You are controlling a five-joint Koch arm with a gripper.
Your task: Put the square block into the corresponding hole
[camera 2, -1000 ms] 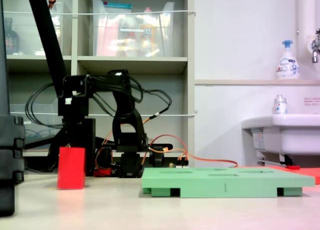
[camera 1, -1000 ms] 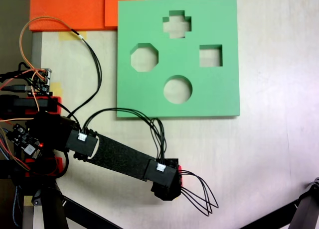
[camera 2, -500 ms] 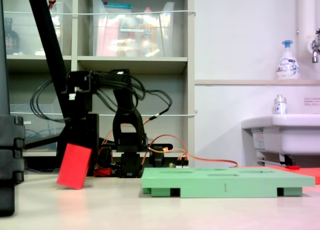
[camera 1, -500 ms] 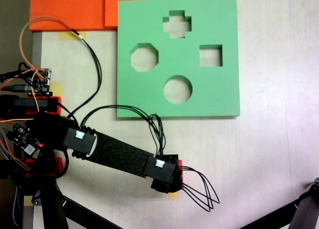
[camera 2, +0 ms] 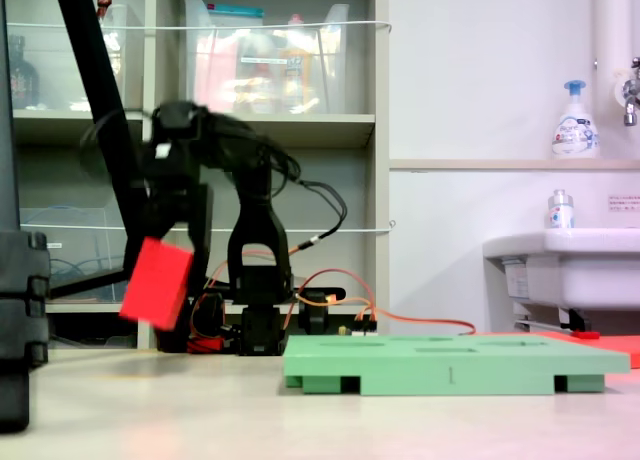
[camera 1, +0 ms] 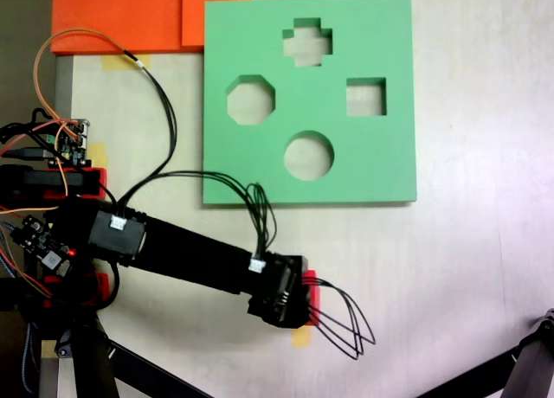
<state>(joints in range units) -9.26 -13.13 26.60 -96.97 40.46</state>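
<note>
The square block [camera 2: 156, 282], a bright red cube, hangs tilted above the table at the left of a fixed view. My gripper [camera 2: 166, 264] is shut on it, its dark fingers mostly behind the block. From above, the wrist covers the gripper and only a red sliver of the block [camera 1: 312, 283] shows at its right edge. The corresponding hole [camera 1: 366, 97] is the square cutout at the right of the green foam board [camera 1: 381, 169], well up and to the right of the block. From the side the board [camera 2: 450, 361] lies flat on the table, to the right of the arm.
The board also has a cross cutout [camera 1: 307, 41], an octagonal one [camera 1: 251, 100] and a round one [camera 1: 309, 155]. Orange foam slabs [camera 1: 121, 17] lie at the top left. Yellow tape [camera 1: 301, 336] marks the table under the wrist. A tripod leg [camera 1: 519, 372] crosses the bottom right corner.
The block stood upright on the table, then tipped, and now hangs clear of the surface in my gripper. The arm has risen and drawn slightly back toward its base.
</note>
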